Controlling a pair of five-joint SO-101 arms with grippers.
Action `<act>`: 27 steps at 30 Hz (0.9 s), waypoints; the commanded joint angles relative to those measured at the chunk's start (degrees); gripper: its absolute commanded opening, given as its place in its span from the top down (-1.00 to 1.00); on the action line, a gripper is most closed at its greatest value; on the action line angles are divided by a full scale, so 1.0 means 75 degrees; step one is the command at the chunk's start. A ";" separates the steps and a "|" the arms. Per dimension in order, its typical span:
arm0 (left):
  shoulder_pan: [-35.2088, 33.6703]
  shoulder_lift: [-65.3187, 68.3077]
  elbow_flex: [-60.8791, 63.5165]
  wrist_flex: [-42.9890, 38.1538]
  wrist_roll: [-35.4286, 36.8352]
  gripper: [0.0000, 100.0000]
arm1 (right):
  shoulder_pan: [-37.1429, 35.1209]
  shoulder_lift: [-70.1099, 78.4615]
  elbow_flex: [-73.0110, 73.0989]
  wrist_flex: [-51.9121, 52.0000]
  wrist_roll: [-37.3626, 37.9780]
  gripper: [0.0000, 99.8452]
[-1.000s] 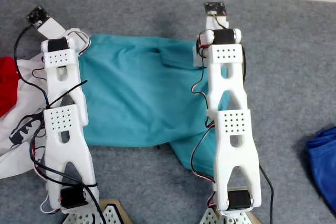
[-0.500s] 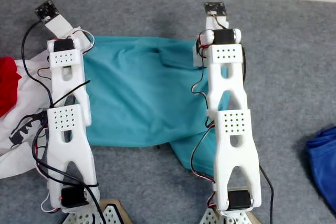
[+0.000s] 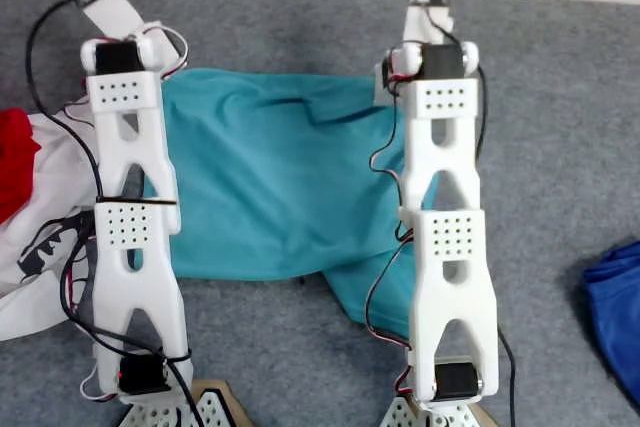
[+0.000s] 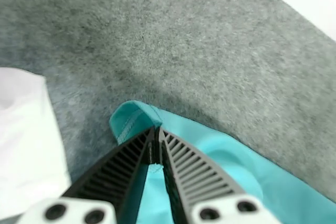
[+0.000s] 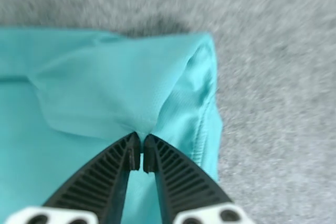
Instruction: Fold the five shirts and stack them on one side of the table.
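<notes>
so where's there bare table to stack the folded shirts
Widest bare patch: the grey mat between the right arm and the blue shirt. A smaller one lies near the arm bases, below the teal shirt. The left side is crowded: white shirt, red cloth.

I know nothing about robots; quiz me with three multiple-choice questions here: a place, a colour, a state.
1. The blue shirt lies at the high view's: A) right edge; B) middle; C) far edge.
2. The table covering is: A) green; B) grey; C) brown.
3. The left tool is: A) wide open; B) shut on the teal shirt; C) shut on nothing.
Answers: 1 A, it pokes in there. 2 B, plain grey throughout. 3 B, teal fabric sits pinched in it.
</notes>
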 commanded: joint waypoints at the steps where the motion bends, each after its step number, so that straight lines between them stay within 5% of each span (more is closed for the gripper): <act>1: 0.0100 -0.0850 -0.0369 0.0445 -0.0012 0.99 | 0.0217 -0.1143 -0.0158 0.0123 -0.0082 0.98; 8: -0.0229 -0.1284 -0.0358 0.1114 -0.0012 0.99 | 0.0334 -0.2667 0.0967 0.0123 -0.0070 0.98; 18: -0.0686 -0.2491 -0.0182 0.2098 -0.0035 0.99 | 0.0299 -0.6113 0.5140 0.0123 0.0457 0.98; 27: -0.0510 -0.4999 0.4331 0.2110 -0.0352 0.99 | 0.0287 -0.9407 0.8844 0.0100 0.0903 0.98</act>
